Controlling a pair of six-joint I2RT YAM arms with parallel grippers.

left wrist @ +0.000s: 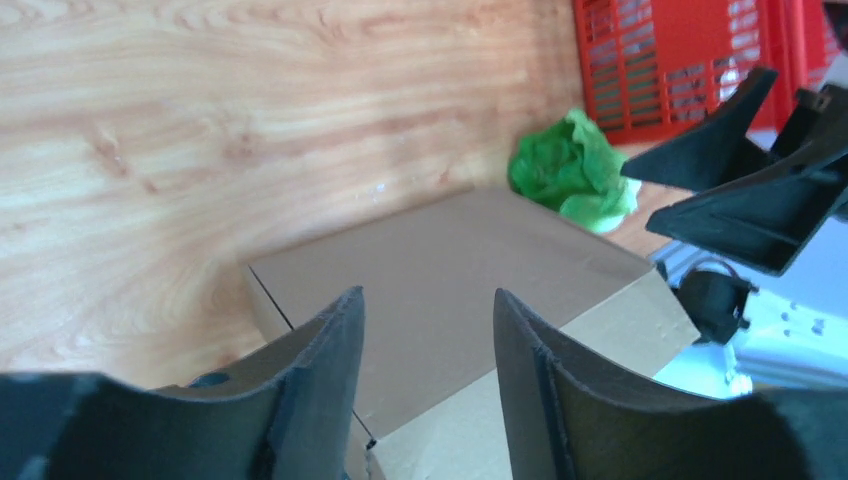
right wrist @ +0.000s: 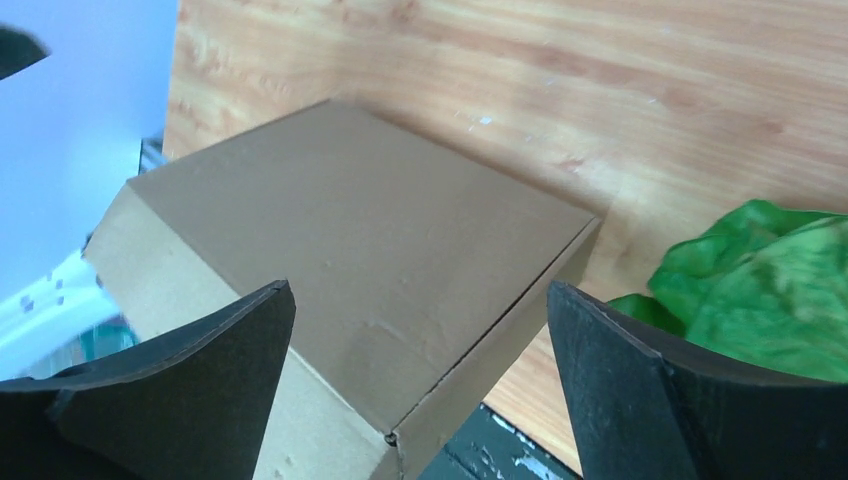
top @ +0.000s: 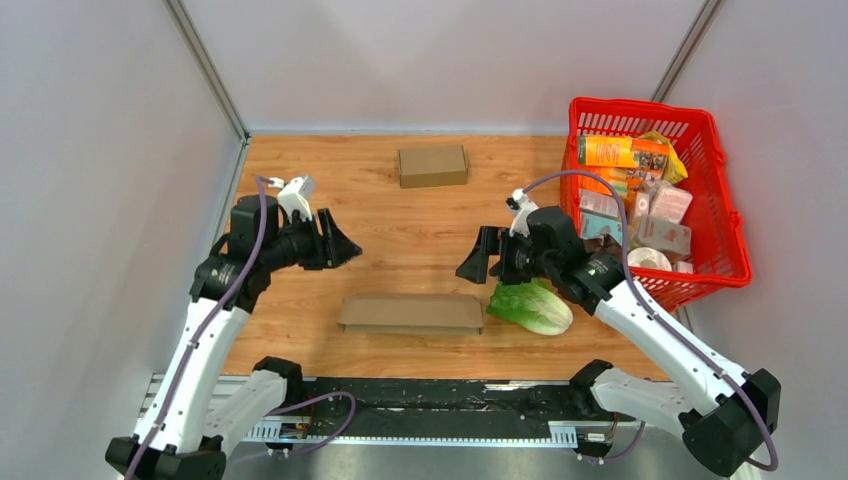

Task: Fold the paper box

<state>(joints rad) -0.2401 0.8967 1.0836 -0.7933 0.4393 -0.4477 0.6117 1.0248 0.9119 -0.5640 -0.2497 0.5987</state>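
The paper box (top: 411, 313) is a flat brown cardboard box lying closed near the table's front edge. My left gripper (top: 350, 247) hovers above and to the left of it, jaws apart and empty. In the left wrist view the box (left wrist: 450, 270) lies below my left gripper (left wrist: 428, 295). My right gripper (top: 470, 262) hangs above the box's right end, wide open with nothing in it. The right wrist view shows the box's lid and corner (right wrist: 360, 230) beneath my right gripper (right wrist: 420, 287).
A second brown cardboard box (top: 432, 165) sits at the back of the table. A green lettuce (top: 532, 306) lies just right of the paper box. A red basket (top: 725, 190) full of packaged goods stands at the right edge. Grey walls enclose the table.
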